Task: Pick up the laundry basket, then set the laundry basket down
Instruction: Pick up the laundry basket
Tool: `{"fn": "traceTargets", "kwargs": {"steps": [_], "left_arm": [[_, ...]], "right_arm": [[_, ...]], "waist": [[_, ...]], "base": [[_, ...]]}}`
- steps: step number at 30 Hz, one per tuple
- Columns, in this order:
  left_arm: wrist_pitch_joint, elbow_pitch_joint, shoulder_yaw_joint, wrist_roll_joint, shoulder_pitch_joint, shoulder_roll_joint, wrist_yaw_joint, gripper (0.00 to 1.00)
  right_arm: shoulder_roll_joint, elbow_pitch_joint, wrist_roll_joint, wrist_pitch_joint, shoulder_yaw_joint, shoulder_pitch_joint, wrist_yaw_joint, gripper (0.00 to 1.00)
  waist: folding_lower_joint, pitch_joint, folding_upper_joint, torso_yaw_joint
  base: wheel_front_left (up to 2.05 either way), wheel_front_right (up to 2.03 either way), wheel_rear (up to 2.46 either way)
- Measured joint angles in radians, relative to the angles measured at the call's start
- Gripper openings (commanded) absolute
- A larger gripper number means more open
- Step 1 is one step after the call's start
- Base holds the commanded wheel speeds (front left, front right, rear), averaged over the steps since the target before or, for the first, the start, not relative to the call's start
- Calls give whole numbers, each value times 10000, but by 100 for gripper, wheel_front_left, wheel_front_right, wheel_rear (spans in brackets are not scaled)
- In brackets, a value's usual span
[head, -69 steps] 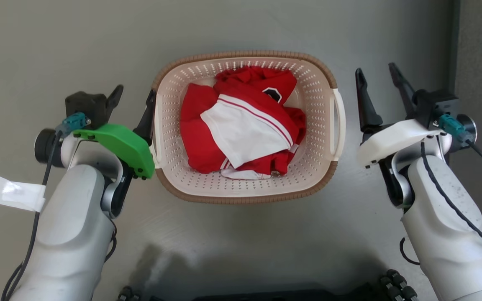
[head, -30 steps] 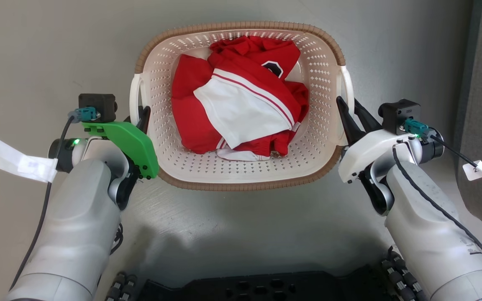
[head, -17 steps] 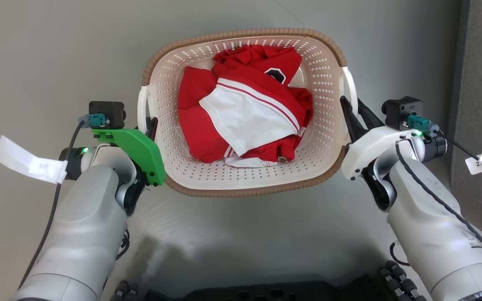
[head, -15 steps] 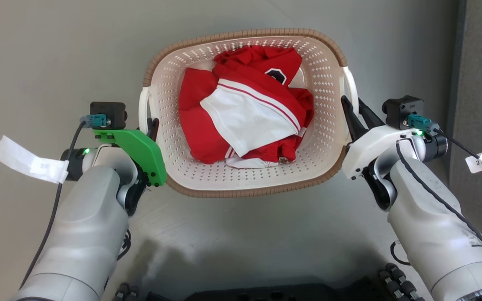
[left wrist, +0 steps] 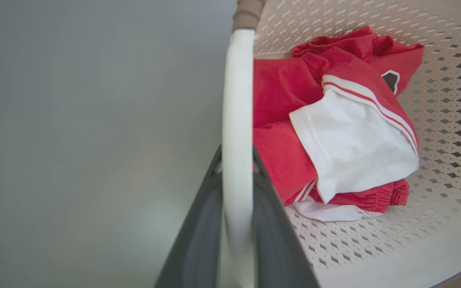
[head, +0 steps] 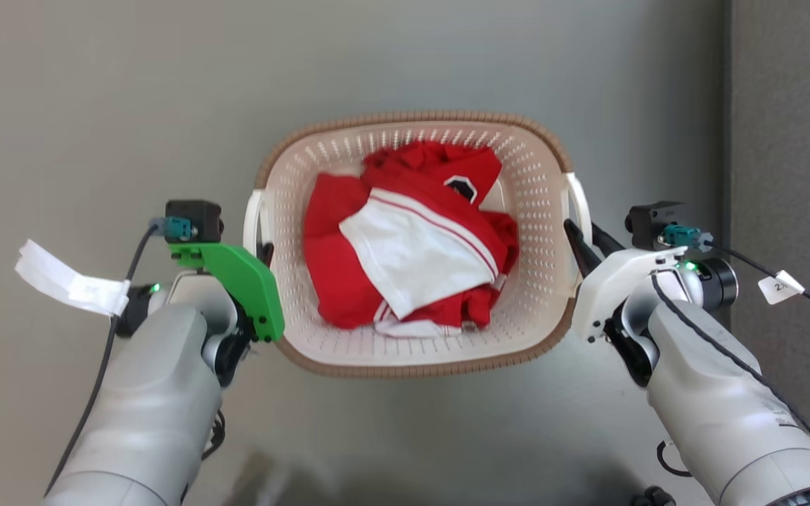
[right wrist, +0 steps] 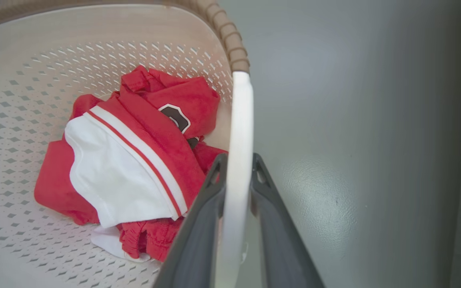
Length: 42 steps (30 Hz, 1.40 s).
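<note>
Red-and-white clothes inside laundry basket

Looks like a bare test room or lab, not a home: smooth grey floor, paper tags on the robot's cables. Domestic touches: darker grey sofa along one side, laundry basket of red-and-white clothes.

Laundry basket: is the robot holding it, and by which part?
Held: the laundry basket, left gripper on left handle, right gripper on right handle.
</note>
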Motion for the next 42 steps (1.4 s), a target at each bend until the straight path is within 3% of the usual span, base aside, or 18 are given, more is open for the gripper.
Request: {"fn": "traceTargets", "kwargs": {"steps": [18, 42], "left_arm": [[1064, 387, -280, -915, 918, -73, 0, 0], [2142, 976, -468, -1651, 2341, -13, 0, 0]], "right_arm": [[123, 1281, 426, 704, 606, 343, 194, 0], [155, 1011, 2410, 2391, 2033, 1887, 221, 0]], "waist": [[0, -2380, 0, -179], [-1, -5724, 0, -475]], "base": [[0, 0, 0], [0, 0, 0]]}}
